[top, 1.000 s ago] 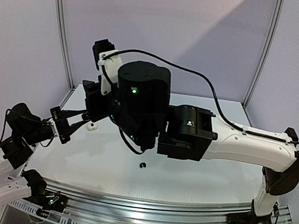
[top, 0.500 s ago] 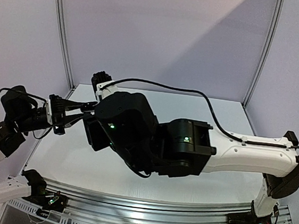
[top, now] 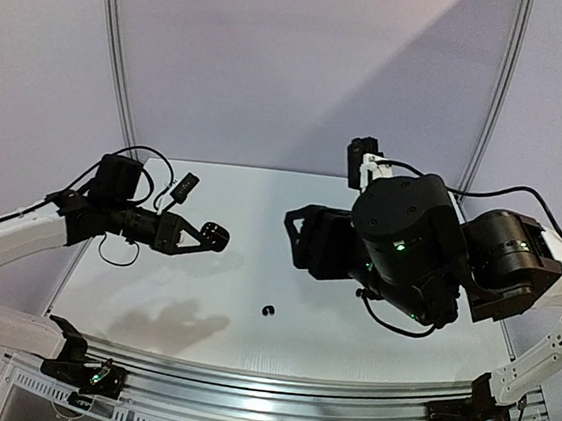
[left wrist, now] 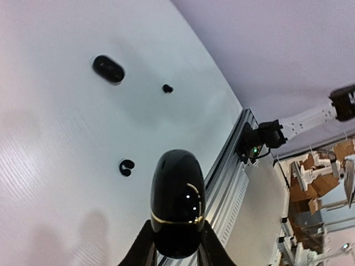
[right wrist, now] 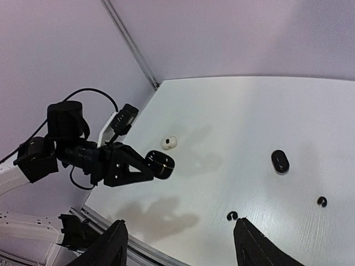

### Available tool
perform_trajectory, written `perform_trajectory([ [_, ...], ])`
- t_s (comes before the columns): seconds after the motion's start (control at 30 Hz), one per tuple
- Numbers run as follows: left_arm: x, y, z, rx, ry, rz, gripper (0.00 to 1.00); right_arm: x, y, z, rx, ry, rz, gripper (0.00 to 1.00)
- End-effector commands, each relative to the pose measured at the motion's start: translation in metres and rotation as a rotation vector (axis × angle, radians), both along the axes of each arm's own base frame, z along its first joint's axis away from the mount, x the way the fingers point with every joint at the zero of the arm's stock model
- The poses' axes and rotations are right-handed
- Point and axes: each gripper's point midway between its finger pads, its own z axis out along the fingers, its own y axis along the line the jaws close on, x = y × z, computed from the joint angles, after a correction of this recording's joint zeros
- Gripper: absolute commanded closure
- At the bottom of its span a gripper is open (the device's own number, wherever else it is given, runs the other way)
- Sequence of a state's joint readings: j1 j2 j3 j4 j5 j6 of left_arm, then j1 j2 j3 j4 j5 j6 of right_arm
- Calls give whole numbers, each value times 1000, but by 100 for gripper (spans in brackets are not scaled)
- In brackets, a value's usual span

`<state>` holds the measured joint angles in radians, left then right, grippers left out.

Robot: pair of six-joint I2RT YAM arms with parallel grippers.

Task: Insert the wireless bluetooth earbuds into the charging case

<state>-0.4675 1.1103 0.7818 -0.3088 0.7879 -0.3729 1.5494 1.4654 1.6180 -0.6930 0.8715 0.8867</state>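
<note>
My left gripper (top: 205, 237) is shut on a glossy black oval charging case (left wrist: 177, 199) with a gold seam, its lid closed, and holds it above the left of the table. A black hook-shaped earbud (top: 268, 311) lies near the table's front middle, below the held case (right wrist: 160, 163). In the right wrist view that earbud (right wrist: 232, 215) has a second black earbud (right wrist: 321, 201) further right. My right gripper (right wrist: 179, 221) hangs open and empty high over the right side.
A second black case (right wrist: 280, 161) lies closed on the table between the two earbuds. A small white rounded piece (right wrist: 169, 142) lies behind the left gripper; whether it is a case or an earbud I cannot tell. The metal rail (top: 273, 386) edges the front.
The right arm has swung from the left centre over to the right and its jaws have widened. The left gripper has carried the black case rightward toward the table's middle.
</note>
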Motion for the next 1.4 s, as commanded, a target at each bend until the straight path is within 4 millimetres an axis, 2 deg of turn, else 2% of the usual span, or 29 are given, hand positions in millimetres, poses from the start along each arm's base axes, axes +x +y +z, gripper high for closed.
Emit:
perform_trajectory([
  [0.0,56,9,-33,45,279,170,100,26,-48,-57,-86,184,-120,31],
  [0.1,97,3,-61,63,438,173,100,52,-69,-87,-149,260,-147,27],
  [0.2,137,-8,-74,37,474,180,100,82,-87,-106,-155,305,-180,25],
  [0.3,175,-18,-84,-4,489,176,100,114,-96,-116,-130,331,-171,25],
  [0.37,201,-18,-92,-9,490,195,100,135,-102,-117,-119,340,-170,25],
  [0.5,238,-10,-116,-42,548,226,100,170,-104,-125,-179,332,-165,24],
  [0.57,250,-3,-138,-49,591,255,100,180,-96,-142,-229,358,-132,23],
  [0.63,257,3,-160,-57,644,279,100,188,-87,-165,-273,403,-105,22],
  [0.7,260,5,-172,-77,682,288,100,194,-83,-178,-301,428,-93,21],
  [0.8,259,4,-187,-93,720,292,99,202,-76,-192,-334,453,-85,20],
  [0.87,258,5,-196,-91,740,304,93,207,-71,-196,-346,464,-81,20],
  [0.93,256,8,-201,-93,764,316,82,212,-67,-197,-355,467,-79,20],
  [1.1,247,16,-206,-81,792,350,45,219,-63,-204,-353,475,-85,20],
  [1.27,237,21,-210,-66,814,393,24,228,-68,-201,-335,474,-104,19],
  [1.37,242,22,-203,-56,787,403,14,231,-69,-197,-338,460,-101,19],
])
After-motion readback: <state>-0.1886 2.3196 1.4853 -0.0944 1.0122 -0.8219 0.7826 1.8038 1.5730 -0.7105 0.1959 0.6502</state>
